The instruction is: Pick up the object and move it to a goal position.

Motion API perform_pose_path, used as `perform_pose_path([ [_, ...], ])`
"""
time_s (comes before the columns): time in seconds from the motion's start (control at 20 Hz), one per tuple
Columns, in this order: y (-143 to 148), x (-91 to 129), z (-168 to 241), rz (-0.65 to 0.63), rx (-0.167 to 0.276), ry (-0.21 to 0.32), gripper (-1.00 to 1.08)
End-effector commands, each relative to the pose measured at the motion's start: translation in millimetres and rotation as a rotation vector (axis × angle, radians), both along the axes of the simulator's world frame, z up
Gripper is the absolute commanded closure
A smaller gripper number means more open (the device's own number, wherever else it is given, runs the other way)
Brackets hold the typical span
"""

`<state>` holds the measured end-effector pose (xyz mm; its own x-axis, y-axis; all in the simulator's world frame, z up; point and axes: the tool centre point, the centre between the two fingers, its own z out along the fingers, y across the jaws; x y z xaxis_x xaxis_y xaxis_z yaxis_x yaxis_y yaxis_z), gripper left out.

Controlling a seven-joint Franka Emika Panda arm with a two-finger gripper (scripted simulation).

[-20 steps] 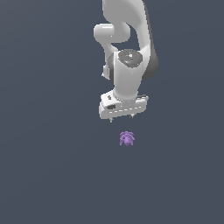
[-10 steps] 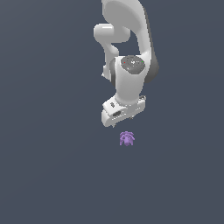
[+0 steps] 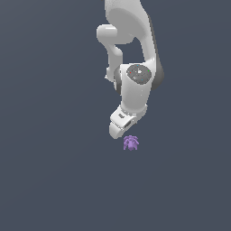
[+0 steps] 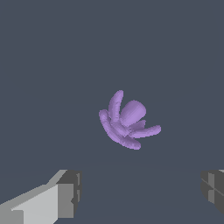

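Note:
The object (image 3: 131, 143) is a small purple lumpy figure with several rounded legs, lying on the dark grey floor. In the wrist view the object (image 4: 127, 124) sits centred ahead of the fingers. My white gripper (image 3: 119, 133) hangs tilted just above the object and slightly toward the exterior view's left of it, not touching it. In the wrist view my gripper (image 4: 140, 192) is open and empty: one fingertip (image 4: 68, 194) and the other fingertip (image 4: 213, 186) stand wide apart with the object beyond the gap.
The flat dark grey floor (image 3: 54, 180) surrounds the object on all sides. The white arm (image 3: 135, 54) rises behind the gripper toward the top of the exterior view.
The gripper has turned about its wrist and dropped lower, ending closer to the purple object. The object has not moved.

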<state>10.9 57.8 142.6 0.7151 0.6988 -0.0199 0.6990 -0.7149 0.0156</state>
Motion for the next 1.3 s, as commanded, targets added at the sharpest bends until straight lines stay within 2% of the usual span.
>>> perform_pose_path([
  [0.0,2,2,-4,0.074,0.001,0.002,-0.92],
  [0.9,15,18,-31,0.588,0.015,0.010,-0.92],
  [1.25,19,22,-39,0.734,0.021,0.009,-0.92],
])
